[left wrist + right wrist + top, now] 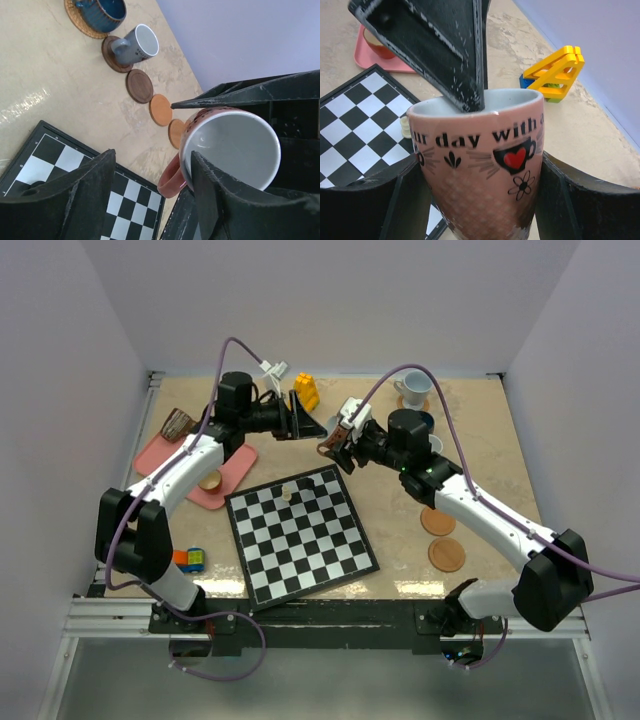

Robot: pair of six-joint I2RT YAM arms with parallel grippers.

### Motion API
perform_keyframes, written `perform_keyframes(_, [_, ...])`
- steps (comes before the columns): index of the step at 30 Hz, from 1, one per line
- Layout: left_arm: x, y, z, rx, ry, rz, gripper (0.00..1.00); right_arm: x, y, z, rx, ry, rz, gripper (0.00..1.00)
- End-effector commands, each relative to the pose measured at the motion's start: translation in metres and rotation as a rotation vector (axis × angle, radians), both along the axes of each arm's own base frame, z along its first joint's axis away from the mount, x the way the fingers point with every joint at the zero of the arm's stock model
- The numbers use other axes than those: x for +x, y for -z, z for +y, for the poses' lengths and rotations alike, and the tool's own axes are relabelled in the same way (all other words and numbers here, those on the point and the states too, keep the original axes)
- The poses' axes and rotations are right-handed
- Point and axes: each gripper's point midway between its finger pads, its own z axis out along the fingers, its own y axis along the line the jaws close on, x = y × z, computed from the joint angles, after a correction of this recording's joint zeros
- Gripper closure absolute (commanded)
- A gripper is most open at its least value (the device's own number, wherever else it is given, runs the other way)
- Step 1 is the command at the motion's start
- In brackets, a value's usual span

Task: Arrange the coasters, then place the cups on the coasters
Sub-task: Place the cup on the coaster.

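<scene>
A coppery pink cup (480,165) with black lettering hangs above the table beyond the chessboard's far corner, and my right gripper (477,187) is shut on its body. My left gripper (152,155) is open: one finger reaches inside the cup (235,150), the other stands clear beside the handle. From above, both grippers (305,420) (342,440) meet at centre. To the right, coasters form a row: a dark teal cup (106,9) and a pale blue cup (138,44) stand on two, then a bare dark coaster (139,86) and two tan ones (160,109) (175,132).
A chessboard (300,535) lies at centre with a small pale piece (289,490) on it. A pink tray (238,459) at the left holds a tan cup (210,480) and a dark cup (178,423). Yellow blocks (306,392) sit at the back, a small toy (190,560) near left.
</scene>
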Motion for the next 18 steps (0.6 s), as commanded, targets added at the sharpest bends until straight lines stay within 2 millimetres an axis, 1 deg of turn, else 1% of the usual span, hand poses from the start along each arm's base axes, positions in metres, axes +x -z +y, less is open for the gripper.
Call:
perform_keyframes(1, [-0.010,-0.015,-0.015,-0.029,0.079,-0.010,0.39,0.004,-0.041,-0.001,0.061,0.011,-0.131,1.00])
perform_keyframes(4, [-0.012,-0.012,-0.022,-0.041,0.107,0.011,0.48,0.004,-0.039,-0.001,0.056,0.013,-0.130,1.00])
perform_keyframes(6, [-0.015,-0.013,-0.025,-0.052,0.124,0.013,0.54,0.005,-0.038,-0.002,0.054,0.017,-0.132,1.00])
perform_keyframes(8, [-0.018,-0.013,-0.027,-0.064,0.146,0.026,0.58,0.006,-0.037,-0.003,0.050,0.024,-0.136,1.00])
perform_keyframes(9, [-0.018,-0.018,-0.029,-0.083,0.158,0.000,0.60,0.006,-0.037,-0.004,0.048,0.028,-0.140,1.00])
perform_keyframes(11, [-0.022,-0.020,-0.031,-0.104,0.187,0.013,0.69,0.008,-0.037,-0.004,0.045,0.037,-0.145,1.00])
perform_keyframes(13, [-0.024,-0.021,-0.032,-0.120,0.210,0.016,0.83,0.009,-0.035,-0.006,0.041,0.045,-0.147,1.00])
perform_keyframes(16, [-0.026,-0.024,-0.033,-0.132,0.224,0.008,1.00,0.011,-0.030,-0.007,0.033,0.057,-0.136,1.00])
perform_keyframes(18, [-0.024,-0.027,-0.031,-0.130,0.212,-0.012,1.00,0.011,-0.028,-0.009,0.032,0.072,-0.131,0.95])
